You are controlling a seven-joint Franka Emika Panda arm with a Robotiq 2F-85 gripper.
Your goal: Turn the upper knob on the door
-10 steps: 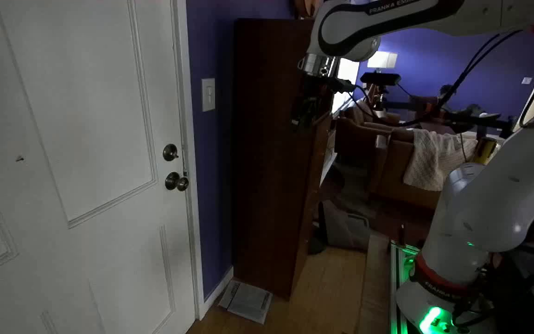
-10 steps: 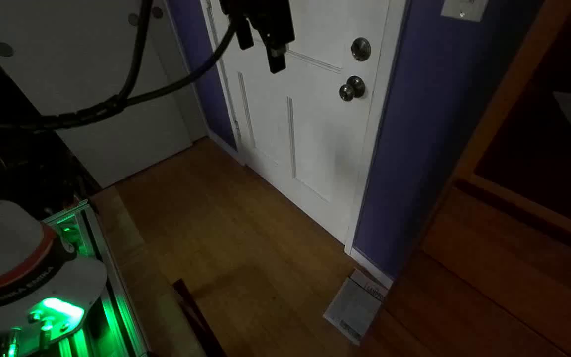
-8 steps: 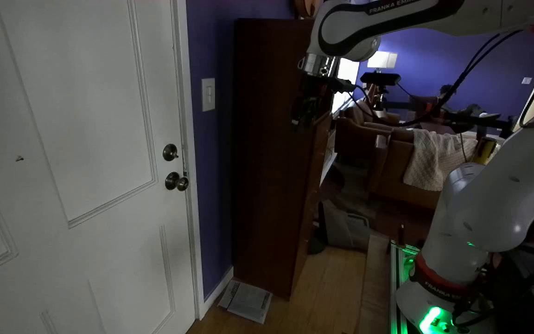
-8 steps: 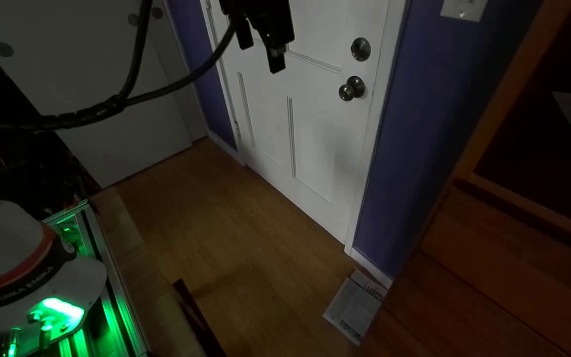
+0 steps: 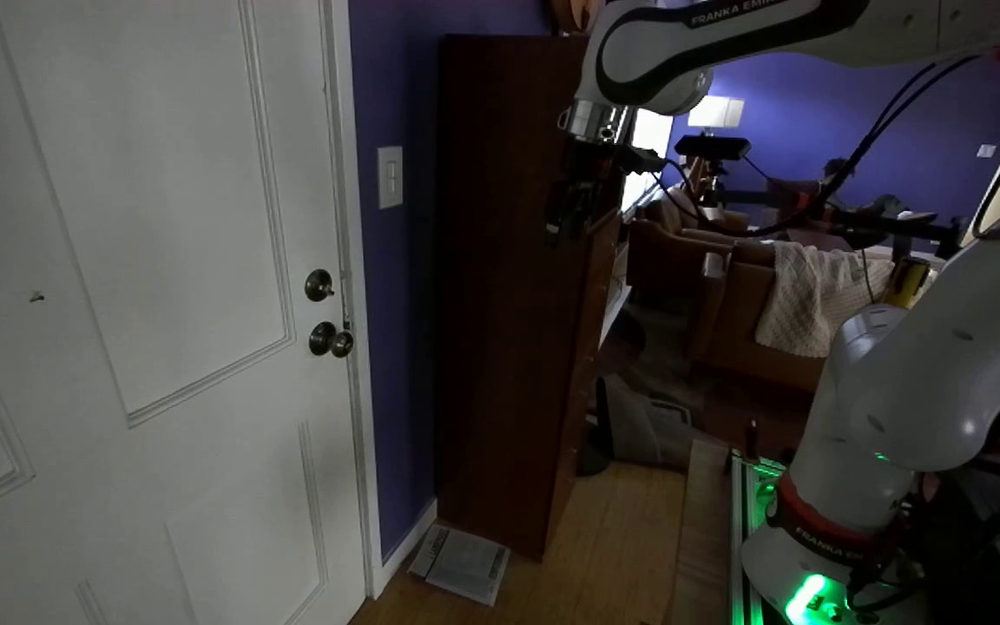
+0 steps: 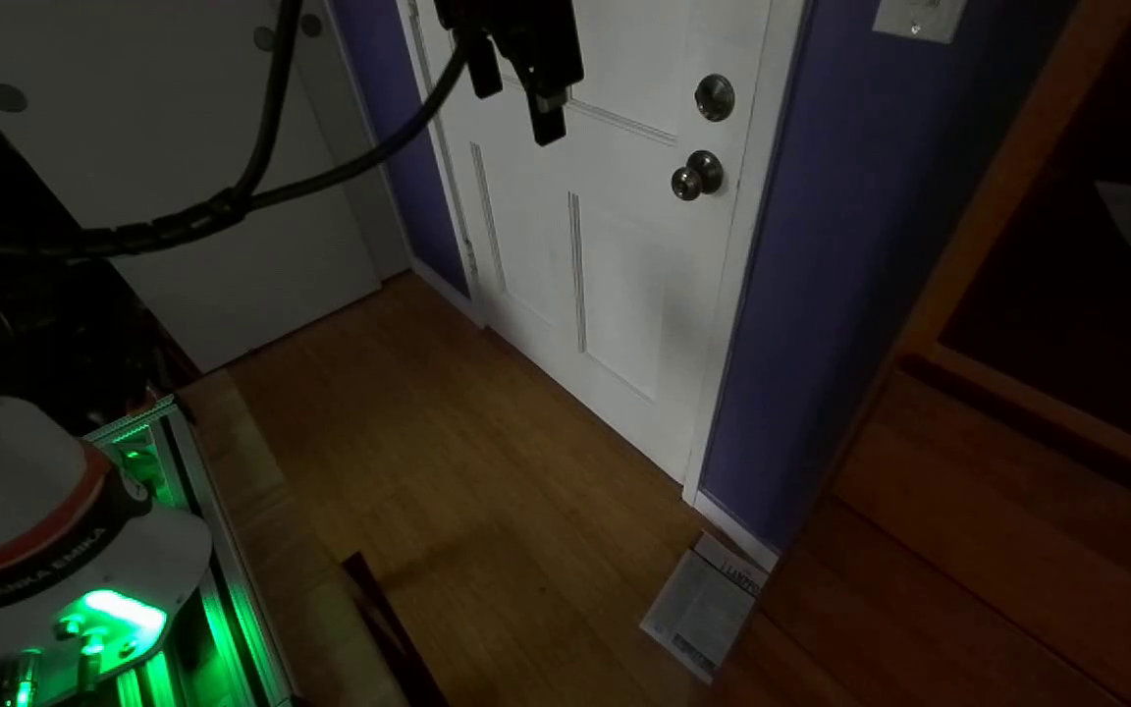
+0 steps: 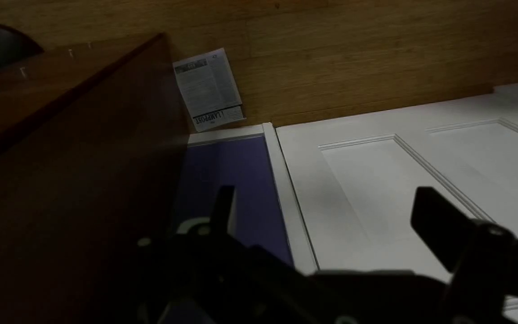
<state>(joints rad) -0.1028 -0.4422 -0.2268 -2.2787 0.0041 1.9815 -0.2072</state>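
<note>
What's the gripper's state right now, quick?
Gripper: open, holding nothing, well clear of the upper knob.

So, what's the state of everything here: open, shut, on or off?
Door: looks shut
Upper knob: untouched; locked or not, can't tell
Lower knob: untouched
Fingers: open, holding nothing
Newspaper: lying on the floor
Green light: on
Light switch: too small to tell
Lamp: looks lit
Blanket: draped

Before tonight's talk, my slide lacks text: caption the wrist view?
Open end effector, white panelled door beyond, dark cabinet at left, newspaper on floor.
</note>
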